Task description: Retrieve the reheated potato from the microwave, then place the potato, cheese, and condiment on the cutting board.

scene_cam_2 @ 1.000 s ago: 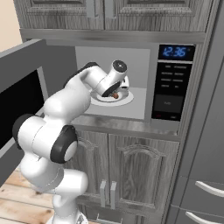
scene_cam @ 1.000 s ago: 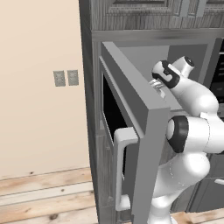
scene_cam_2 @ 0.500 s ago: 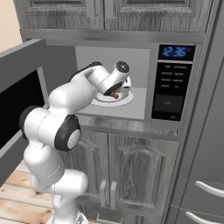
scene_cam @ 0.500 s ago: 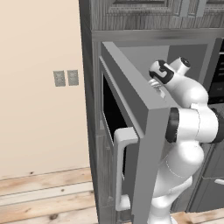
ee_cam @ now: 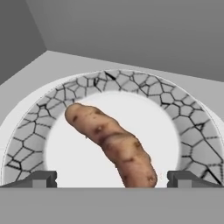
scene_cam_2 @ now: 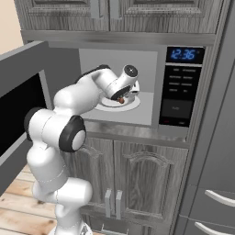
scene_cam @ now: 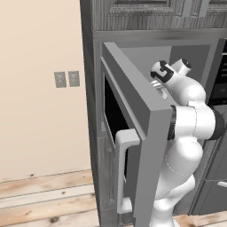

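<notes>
I see a white plate with a cracked grey mosaic rim. Grey wood-grain cabinets sit below, with paired pale handles, and more cabinets above. Two grey wall switches sit on the beige wall. The plank floor is pale wood.

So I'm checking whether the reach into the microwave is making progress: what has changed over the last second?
The arm has folded its elbow nearer the cabinet and pushed the gripper a little deeper into the microwave, lower over the plate. Its jaws stand wide either side of the potato, nothing gripped yet. The potato still lies on the plate and the door stays swung open.
</notes>
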